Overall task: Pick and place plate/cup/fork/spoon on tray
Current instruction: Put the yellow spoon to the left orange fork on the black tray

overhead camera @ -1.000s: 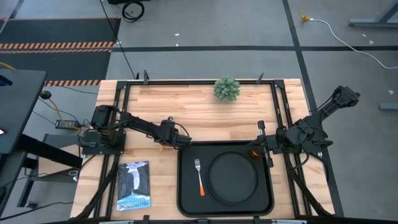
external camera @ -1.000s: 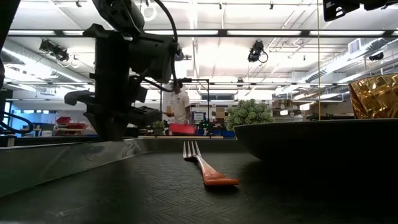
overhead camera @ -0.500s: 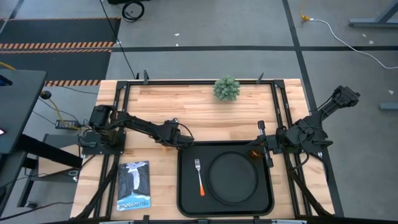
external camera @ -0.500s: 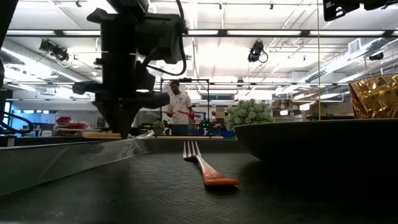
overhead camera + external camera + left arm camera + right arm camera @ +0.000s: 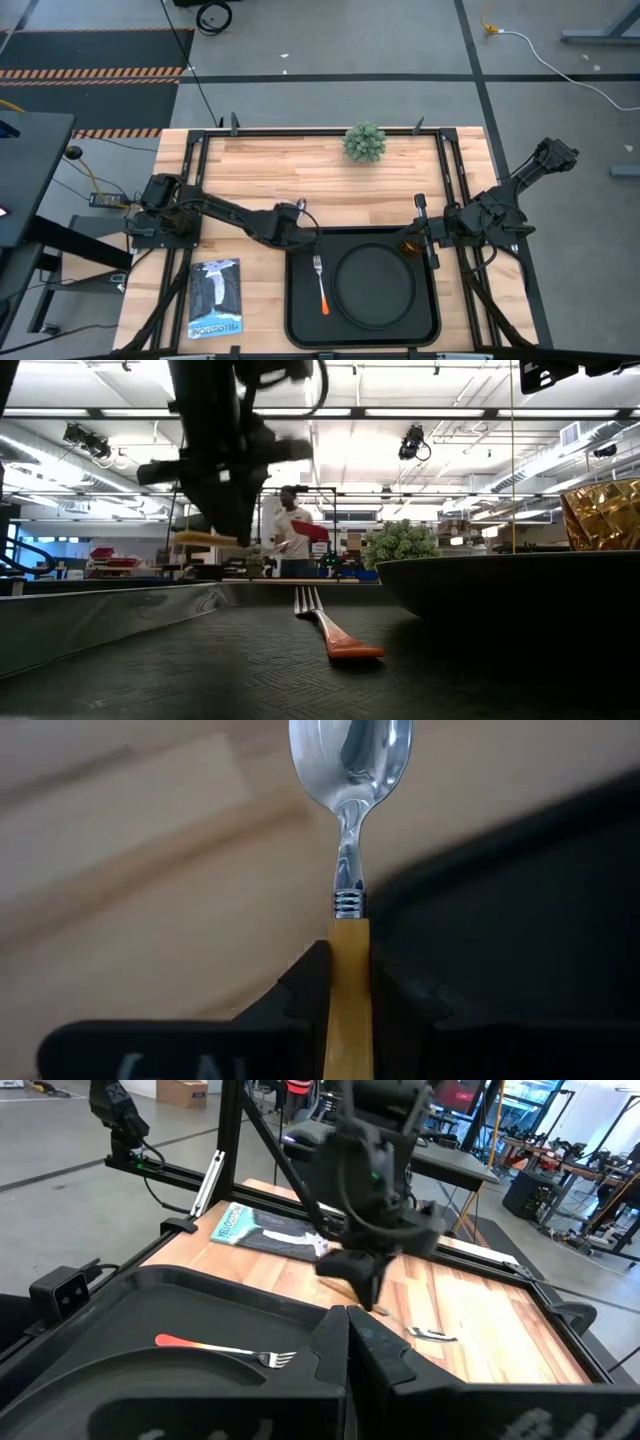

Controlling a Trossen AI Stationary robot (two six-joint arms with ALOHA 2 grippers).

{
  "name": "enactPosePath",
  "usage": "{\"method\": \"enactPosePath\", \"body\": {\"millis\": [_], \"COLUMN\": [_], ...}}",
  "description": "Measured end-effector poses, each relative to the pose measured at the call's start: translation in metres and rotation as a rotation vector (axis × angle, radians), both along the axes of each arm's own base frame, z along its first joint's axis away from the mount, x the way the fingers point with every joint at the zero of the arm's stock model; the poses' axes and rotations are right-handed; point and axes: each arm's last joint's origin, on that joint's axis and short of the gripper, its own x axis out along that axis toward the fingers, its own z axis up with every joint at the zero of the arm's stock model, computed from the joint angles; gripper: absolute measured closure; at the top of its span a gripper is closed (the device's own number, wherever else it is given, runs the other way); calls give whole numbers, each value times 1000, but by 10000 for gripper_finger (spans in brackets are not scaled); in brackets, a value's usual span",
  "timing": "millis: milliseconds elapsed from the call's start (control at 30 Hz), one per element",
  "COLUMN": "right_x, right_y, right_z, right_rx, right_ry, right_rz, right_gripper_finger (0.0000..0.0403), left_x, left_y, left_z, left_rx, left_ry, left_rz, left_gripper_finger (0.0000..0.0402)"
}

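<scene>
We see a booklet (image 5: 215, 297) lying on the tabletop (image 5: 300, 180) at the left. Beside it, our left end effector (image 5: 296, 232) hangs over the tray's (image 5: 300, 320) far left corner, clamped on the spoon (image 5: 350, 870) by its yellow handle. The fork (image 5: 320, 282) lies in the tray beside the plate (image 5: 375, 283). Our right end effector (image 5: 428, 238) hangs shut and empty above the cup (image 5: 409, 245) at the tray's far right corner.
</scene>
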Motion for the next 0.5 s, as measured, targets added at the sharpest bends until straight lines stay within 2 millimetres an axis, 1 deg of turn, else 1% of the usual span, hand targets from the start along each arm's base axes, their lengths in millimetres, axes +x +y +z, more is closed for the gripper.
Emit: {"method": "enactPosePath", "body": {"millis": [200,500], "right_x": [0,0], "right_y": [0,0], "right_z": [0,0], "right_rx": [0,0], "right_ry": [0,0], "right_rz": [0,0], "right_gripper_finger": [396,396], "left_x": [4,1], "left_y": [-33,-78], "left_z": [3,6], "left_rx": [-84,-189], "left_ry": [-132,-288], "left_rz": [-34,-35], "left_gripper_finger": [334,336]}}
